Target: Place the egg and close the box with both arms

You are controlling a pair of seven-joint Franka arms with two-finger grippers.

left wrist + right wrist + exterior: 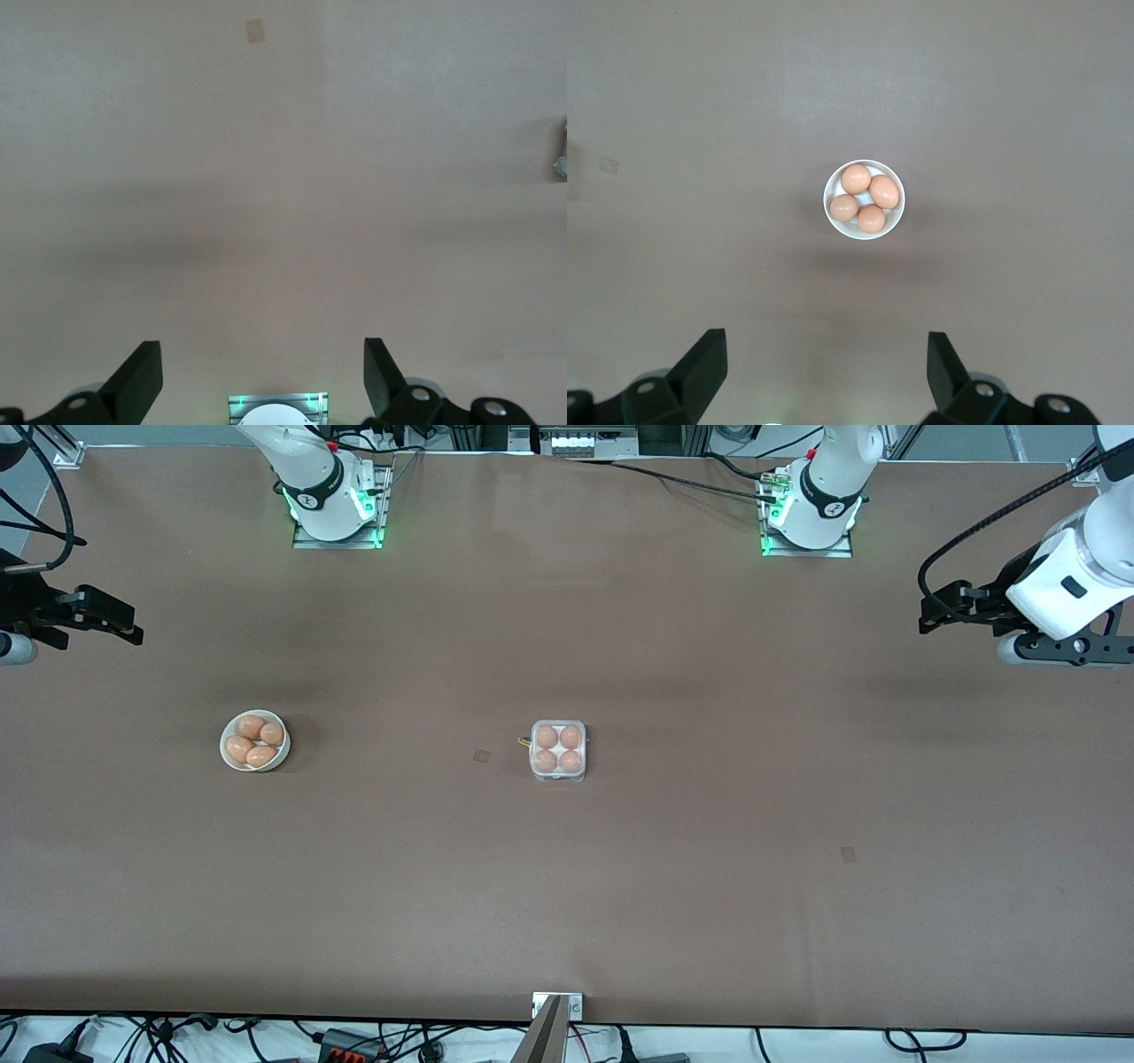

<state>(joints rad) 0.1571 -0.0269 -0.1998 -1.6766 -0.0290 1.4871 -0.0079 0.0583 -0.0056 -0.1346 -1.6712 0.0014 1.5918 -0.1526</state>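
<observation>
The box (558,751), a small clear-plastic carton, sits mid-table with several orange-brown eggs (547,737) filling its cells, and its lid lies down over them. My left gripper (928,615) hangs open and empty high over the left arm's end of the table. In the left wrist view (263,356) it shows only bare table, with a sliver of the box (562,152) at the frame edge. My right gripper (133,629) hangs open and empty over the right arm's end. The right wrist view (827,347) shows its fingers wide apart.
A round white bowl (227,755) with several more eggs (260,756) stands toward the right arm's end; it also shows in the right wrist view (829,211). A small tape patch (481,755) lies beside the box.
</observation>
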